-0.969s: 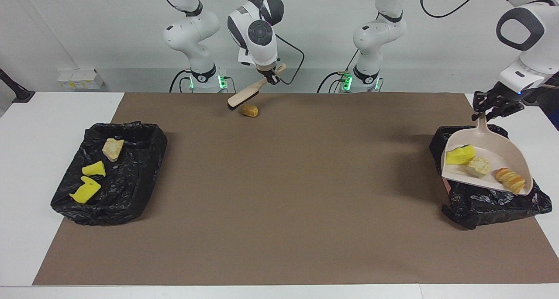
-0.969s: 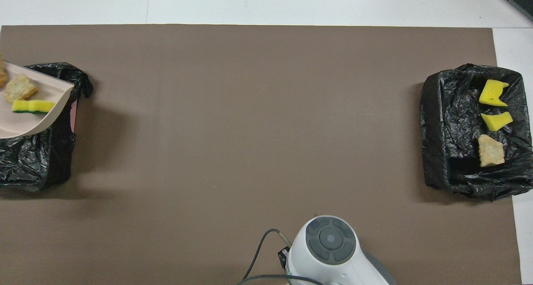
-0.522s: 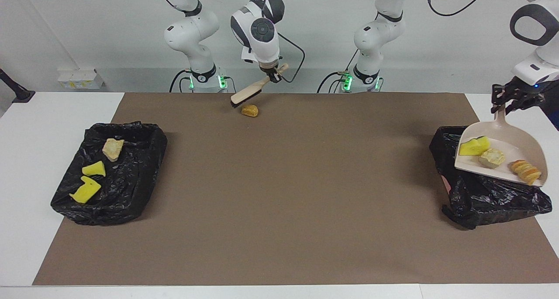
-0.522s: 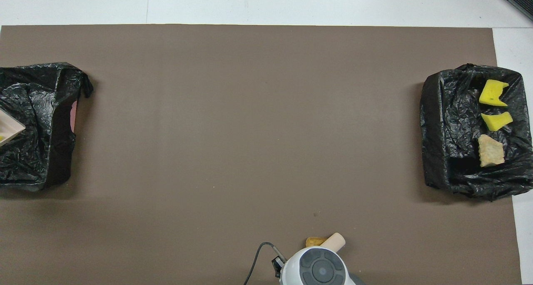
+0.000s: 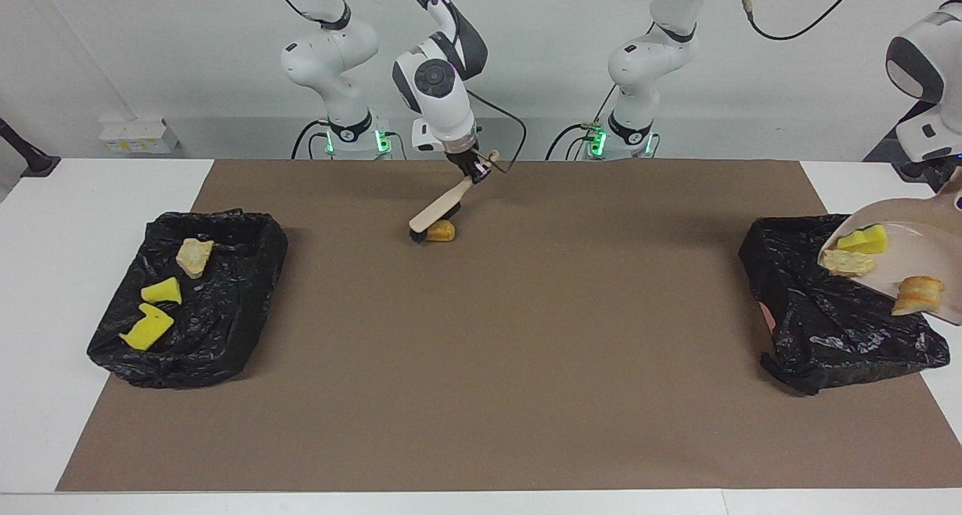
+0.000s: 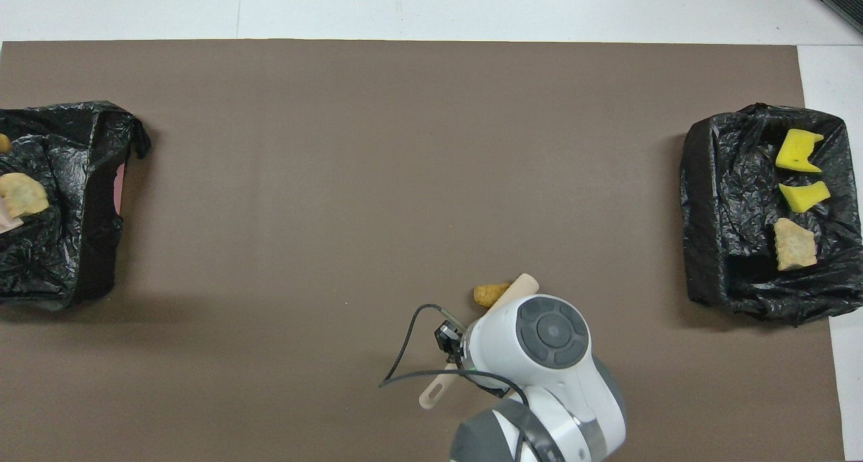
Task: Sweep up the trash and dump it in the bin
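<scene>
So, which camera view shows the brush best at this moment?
The facing view: the brush shows whole, shut in the right gripper, bristles down beside the orange-brown lump. Overhead, the arm covers it; only its two ends show.

A mat covers the worktop; 2 bins sit at its ends, 3 scraps in the right arm's bin.

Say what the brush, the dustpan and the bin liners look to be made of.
Brush: pale wood by its matt tan look, with dark bristles; painted plastic is possible.
Dustpan: smooth beige plastic, judging by its even colour and moulded curve.
Bin liners: thin black plastic film, crinkled and glossy, with many small highlights on the folds.
</scene>
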Robot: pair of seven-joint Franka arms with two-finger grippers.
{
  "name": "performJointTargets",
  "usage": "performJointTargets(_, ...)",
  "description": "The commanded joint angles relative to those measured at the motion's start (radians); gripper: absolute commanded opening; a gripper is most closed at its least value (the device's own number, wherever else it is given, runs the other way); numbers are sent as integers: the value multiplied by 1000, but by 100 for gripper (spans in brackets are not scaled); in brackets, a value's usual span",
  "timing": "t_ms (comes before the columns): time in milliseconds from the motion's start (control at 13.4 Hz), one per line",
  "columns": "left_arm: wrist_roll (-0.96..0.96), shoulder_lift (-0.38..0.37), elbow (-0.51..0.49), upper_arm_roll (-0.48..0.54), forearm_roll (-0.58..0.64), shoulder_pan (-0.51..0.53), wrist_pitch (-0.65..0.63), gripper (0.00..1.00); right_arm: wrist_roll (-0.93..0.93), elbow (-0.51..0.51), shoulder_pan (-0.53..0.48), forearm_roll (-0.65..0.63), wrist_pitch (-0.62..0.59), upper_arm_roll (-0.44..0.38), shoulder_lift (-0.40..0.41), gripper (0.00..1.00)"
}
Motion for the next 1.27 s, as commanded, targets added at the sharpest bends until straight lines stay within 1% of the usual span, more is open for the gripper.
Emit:
performJointTargets(0,12,-3,-5,12,73,-24,-4,0,-77,183,-46,-80,-123,2,96,0)
performJointTargets(75,12,-3,-5,12,89,-26,-10,0,-144,197,-91,-92,-167,1,76,0)
performJointTargets(149,10,-3,-2,12,141,-47,-11,0,-198,203,-129,-98,-209,1,52,0)
performJointTargets(224,10,-2,5,11,216,-74,-4,0,-247,207,-142,-101,-238,-4,47,0)
performJointTargets(298,3,12,8,9,247,-114,-2,0,-292,211,-152,-126,-255,-8,47,0)
performJointTargets(373,-3,17,8,9,249,-151,-13,0,-319,211,-163,-158,-263,-7,45,0)
performJointTargets(447,-12,14,0,9,250,-161,-13,0,-344,211,-174,-176,-268,-5,45,0)
performJointTargets(522,-75,6,-20,6,247,-165,-11,0,-422,211,-189,-186,-295,-7,45,0)
performJointTargets(596,-126,0,-53,11,252,-191,-19,0,-515,210,-212,-195,-323,-7,45,0)
performJointTargets(671,-132,-5,-61,11,261,-194,-42,0,-580,205,-226,-207,-343,-7,42,0)
performJointTargets(745,-134,4,-43,12,270,-196,-63,0,-656,191,-235,-241,-352,-7,35,0)
performJointTargets(820,-166,5,-40,11,275,-205,-75,0,-725,175,-257,-253,-354,-5,25,0)
performJointTargets(894,-216,-2,-43,11,278,-226,-123,0,-779,164,-273,-256,-355,-5,22,0)
performJointTargets(969,-226,-3,-48,11,300,-227,-144,0,-847,164,-290,-258,-364,-5,21,0)
performJointTargets(1118,-220,8,-26,11,424,-240,-158,0,-963,164,-301,-256,-380,-4,21,0)
performJointTargets(1192,-220,8,-22,9,469,-271,-184,0,-985,164,-301,-256,-381,-4,21,0)
